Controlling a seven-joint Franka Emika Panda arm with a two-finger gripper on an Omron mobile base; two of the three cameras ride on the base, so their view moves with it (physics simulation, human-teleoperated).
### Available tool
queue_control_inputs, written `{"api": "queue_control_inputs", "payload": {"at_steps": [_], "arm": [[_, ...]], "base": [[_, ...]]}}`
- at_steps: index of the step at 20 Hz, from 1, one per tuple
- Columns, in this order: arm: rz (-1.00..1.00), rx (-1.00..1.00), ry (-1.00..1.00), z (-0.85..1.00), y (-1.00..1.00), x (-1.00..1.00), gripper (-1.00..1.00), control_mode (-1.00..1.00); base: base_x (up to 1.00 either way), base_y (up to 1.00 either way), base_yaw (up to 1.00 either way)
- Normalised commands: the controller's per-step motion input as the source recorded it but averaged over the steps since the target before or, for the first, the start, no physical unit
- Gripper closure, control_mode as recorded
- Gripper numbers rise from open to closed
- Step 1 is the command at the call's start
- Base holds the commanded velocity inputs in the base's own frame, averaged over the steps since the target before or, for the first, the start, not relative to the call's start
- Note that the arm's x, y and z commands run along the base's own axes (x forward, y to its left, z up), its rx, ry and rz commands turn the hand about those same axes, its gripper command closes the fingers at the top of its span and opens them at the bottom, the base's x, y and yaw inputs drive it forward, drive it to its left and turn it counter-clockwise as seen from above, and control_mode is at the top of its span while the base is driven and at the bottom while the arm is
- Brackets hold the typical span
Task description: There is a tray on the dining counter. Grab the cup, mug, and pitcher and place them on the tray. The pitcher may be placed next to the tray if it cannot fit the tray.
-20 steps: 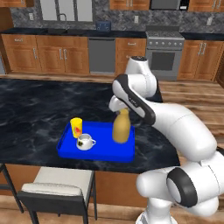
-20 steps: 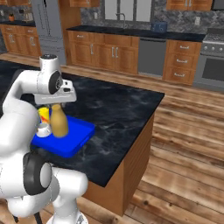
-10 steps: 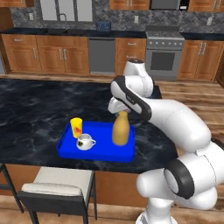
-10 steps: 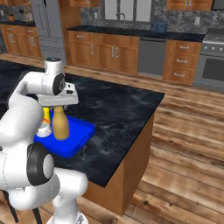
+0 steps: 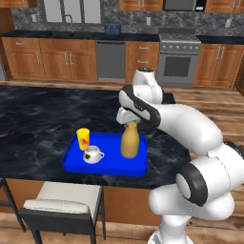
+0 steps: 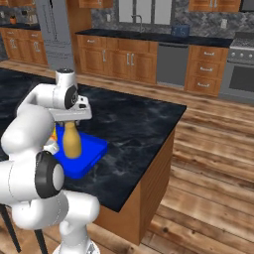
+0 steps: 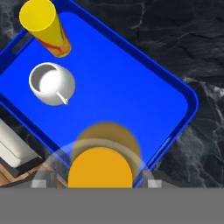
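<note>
The scene is evenly and brightly lit, with no single light source to be made out. Shadows are faint: none is seen under the mug point(image 5: 93, 154) or the pitcher point(image 5: 129, 141) on the tray point(image 5: 109, 166). No hard glare is found on the dining counter point(image 5: 38, 124); its white veins are rendered flat. Both base views are soft and slightly pixelated. In the hand view the pitcher's top point(image 7: 100, 168) is blurred and ghosted, while the cup point(image 7: 43, 27) is rendered sharply.

Stool point(image 5: 62, 205), stove point(image 5: 177, 59), dishwasher point(image 5: 110, 60)
</note>
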Motion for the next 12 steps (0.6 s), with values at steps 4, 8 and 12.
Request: {"api": "queue_control_inputs", "payload": {"at_steps": [4, 8, 12], "arm": [[0.00, 0.00, 0.03, -0.17, 0.00, 0.27, 1.00, -1.00], [0.00, 0.00, 0.05, -0.18, 0.00, 0.18, 1.00, -1.00], [0.00, 0.00, 0.05, -0.19, 0.00, 0.18, 1.00, -1.00]], "base": [[0.00, 0.00, 0.00], [0.00, 0.00, 0.00], [0.00, 0.00, 0.00]]}}
